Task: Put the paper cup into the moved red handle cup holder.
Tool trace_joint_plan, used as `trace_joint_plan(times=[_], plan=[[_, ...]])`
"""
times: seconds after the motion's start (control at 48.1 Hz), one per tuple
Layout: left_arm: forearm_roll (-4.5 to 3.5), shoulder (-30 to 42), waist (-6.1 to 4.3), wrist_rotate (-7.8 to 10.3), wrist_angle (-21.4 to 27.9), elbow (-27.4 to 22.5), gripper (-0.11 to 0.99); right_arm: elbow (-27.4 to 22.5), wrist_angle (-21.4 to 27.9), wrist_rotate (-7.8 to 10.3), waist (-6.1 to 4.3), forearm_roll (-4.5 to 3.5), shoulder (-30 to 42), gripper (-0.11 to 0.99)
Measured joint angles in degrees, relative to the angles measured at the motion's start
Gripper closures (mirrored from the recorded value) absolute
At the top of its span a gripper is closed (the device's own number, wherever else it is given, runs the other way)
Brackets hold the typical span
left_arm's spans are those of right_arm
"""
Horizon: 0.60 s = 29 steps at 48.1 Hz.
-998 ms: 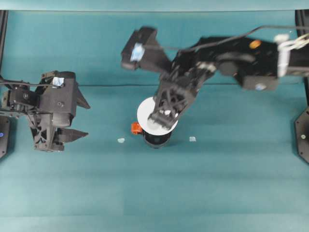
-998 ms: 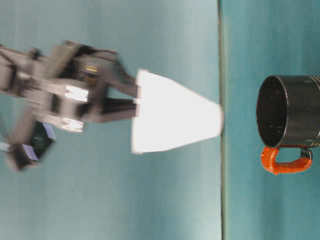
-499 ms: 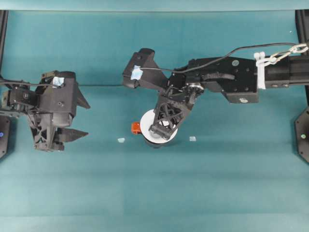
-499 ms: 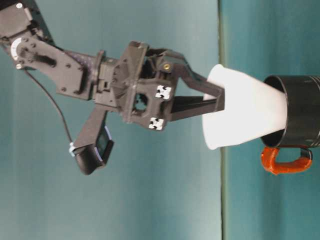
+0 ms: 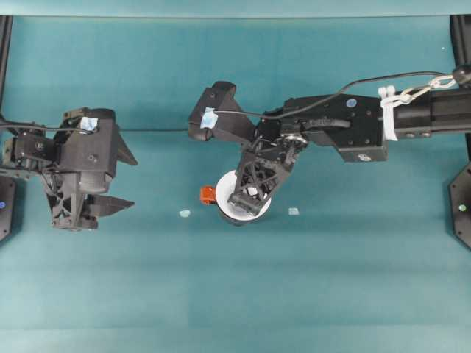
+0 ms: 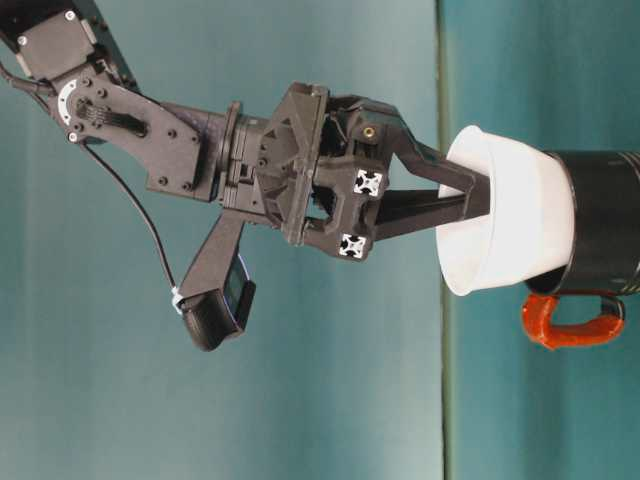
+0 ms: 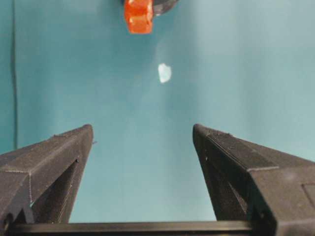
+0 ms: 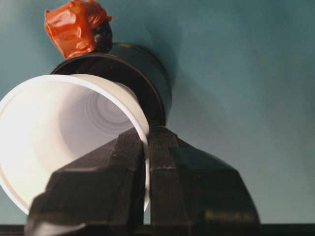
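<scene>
Currently my right tool (image 8: pixel 146 147) pinches the rim of the white paper cup (image 6: pixel 505 222), tilted, part-seated in the glossy black red-handled holder (image 6: pixel 605 225). Risk: releasing askew leaves it cocked, or withdrawal topples the holder. Left tool (image 7: pixel 142 142) idles agape.

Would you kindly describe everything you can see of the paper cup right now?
The paper cup is plain white, tapered and empty, with a rolled rim. It sits open end up, slightly tilted, its lower part inside the black red handle cup holder, the wider top protruding. The right hand pinches its wall at the rim, one finger inside, one outside.
</scene>
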Motion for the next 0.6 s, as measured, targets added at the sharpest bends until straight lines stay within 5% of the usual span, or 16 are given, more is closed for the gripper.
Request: trace_joint_plan(times=[0.354, 0.458, 0.603], plan=[[-0.09, 0.0, -0.09, 0.18, 0.1, 0.0, -0.02, 0.0, -0.6, 0.0, 0.0, 0.0, 0.1, 0.89], [0.0, 0.0, 0.0, 0.18, 0.0, 0.0, -0.02, 0.0, -0.7, 0.0, 0.0, 0.0, 0.1, 0.73], [0.0, 0.1, 0.0, 0.18, 0.0, -0.1, -0.02, -0.2, -0.6, 0.0, 0.0, 0.0, 0.2, 0.33]])
